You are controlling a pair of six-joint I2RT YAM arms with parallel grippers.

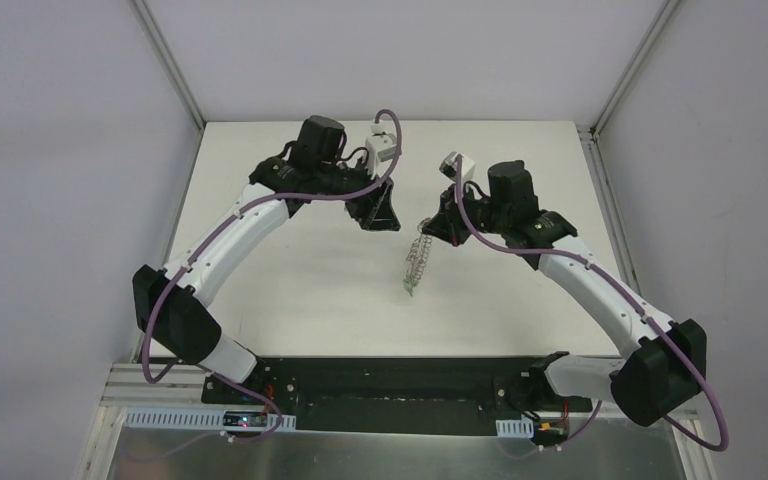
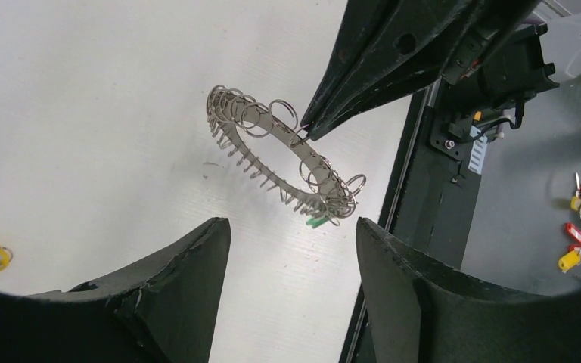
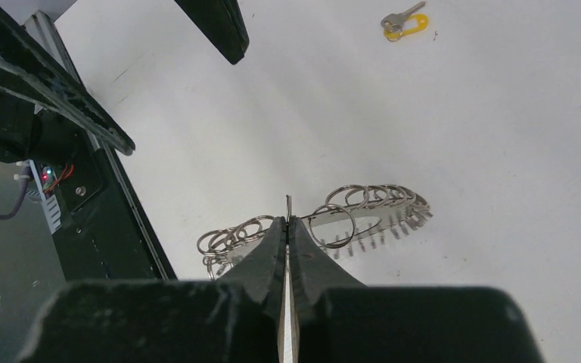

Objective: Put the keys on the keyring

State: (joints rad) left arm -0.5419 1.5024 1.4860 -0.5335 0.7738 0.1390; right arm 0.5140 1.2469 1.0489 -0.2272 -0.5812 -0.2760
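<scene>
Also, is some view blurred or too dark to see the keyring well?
Top external: even light, no glare, but the keyring is tiny there. Left wrist: keyring sharp against the bright table. Right wrist: sharp too, evenly lit.

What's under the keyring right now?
The right hand holds the keyring tilted over the white table. Under its low edge a green key shows. The ring hides its shaft, so hanging or lying is unclear.

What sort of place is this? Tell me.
Probably a robotics lab cell: a white table walled by plain panels on aluminium framing, two robot arms bolted at its near edge.
</scene>
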